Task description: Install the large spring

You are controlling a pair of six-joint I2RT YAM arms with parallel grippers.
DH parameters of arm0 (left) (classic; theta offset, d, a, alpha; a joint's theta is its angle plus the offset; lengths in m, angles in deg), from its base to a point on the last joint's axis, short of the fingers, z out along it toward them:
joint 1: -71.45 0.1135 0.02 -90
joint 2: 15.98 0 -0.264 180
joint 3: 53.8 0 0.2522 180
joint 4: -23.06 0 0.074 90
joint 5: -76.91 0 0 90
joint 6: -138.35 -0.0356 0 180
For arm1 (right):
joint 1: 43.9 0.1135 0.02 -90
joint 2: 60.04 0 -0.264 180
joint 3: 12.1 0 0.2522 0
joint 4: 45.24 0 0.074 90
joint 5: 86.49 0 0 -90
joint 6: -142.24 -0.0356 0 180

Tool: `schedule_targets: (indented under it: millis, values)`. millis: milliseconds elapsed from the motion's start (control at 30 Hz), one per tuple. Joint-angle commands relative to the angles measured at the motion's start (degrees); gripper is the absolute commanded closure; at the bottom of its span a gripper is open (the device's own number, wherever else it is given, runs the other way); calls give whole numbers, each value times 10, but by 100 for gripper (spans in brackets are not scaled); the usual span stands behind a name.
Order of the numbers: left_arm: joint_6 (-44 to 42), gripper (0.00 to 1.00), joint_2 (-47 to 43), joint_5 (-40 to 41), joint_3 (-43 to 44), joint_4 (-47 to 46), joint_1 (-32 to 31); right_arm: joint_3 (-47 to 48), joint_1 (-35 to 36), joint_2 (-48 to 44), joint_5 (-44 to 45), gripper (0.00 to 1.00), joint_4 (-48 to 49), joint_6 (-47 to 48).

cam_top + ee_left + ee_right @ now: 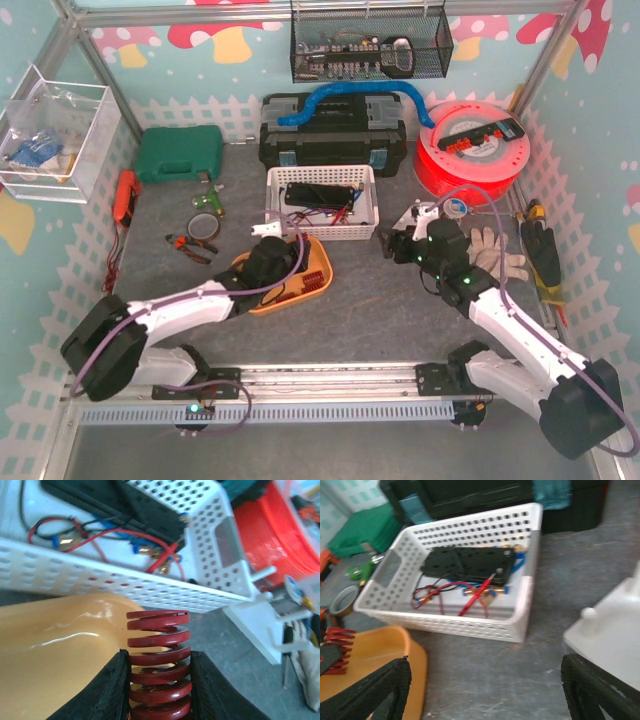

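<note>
The large spring [159,665] is a thick red coil, standing upright between the black pads of my left gripper [160,654], which is shut on its lower turns. It hangs over the right end of an orange tray [50,645]. In the top view the left gripper [272,258] is over that tray [312,288]. The right wrist view catches the spring [337,650] at its left edge. My right gripper [485,680] stands open over bare mat, holding nothing. A white fixture with pegs [425,215] sits just beyond the right gripper [400,246].
A white perforated basket [322,205] with a black part and wires stands behind the tray. Farther back are a black toolbox [332,135], a green case [180,152] and a red spool [470,150]. Gloves [495,252] lie at the right, and a tape roll [203,226] at the left.
</note>
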Motion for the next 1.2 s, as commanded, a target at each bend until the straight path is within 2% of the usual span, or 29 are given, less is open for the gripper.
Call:
schedule_targets:
  millis: [0, 200, 333, 433, 667, 900, 1033, 1167]
  values:
    - [-157, 85, -66, -45, -51, -133, -1, 51, 11, 36, -102, 19, -36, 17]
    - [-390, 89, -109, -114, -127, -310, -18, 116, 32, 80, -206, 26, -82, 42]
    - [-532, 90, -92, -156, -163, -409, -39, 145, 54, 98, -257, 31, -94, 45]
    - [-602, 90, -68, -164, -188, -471, -53, 162, 79, 114, -286, 33, -95, 44]
    - [-639, 92, -19, -144, -255, -631, -65, 194, 143, 151, -304, 32, -101, 43]
    - [-641, 93, -57, -151, -255, -595, -76, 214, 172, 196, -294, 30, -99, 43]
    - [-643, 94, -61, -152, -256, -595, -79, 219, 182, 209, -292, 35, -97, 39]
    - [-649, 94, -58, -154, -255, -594, -84, 207, 189, 211, -313, 47, -70, 25]
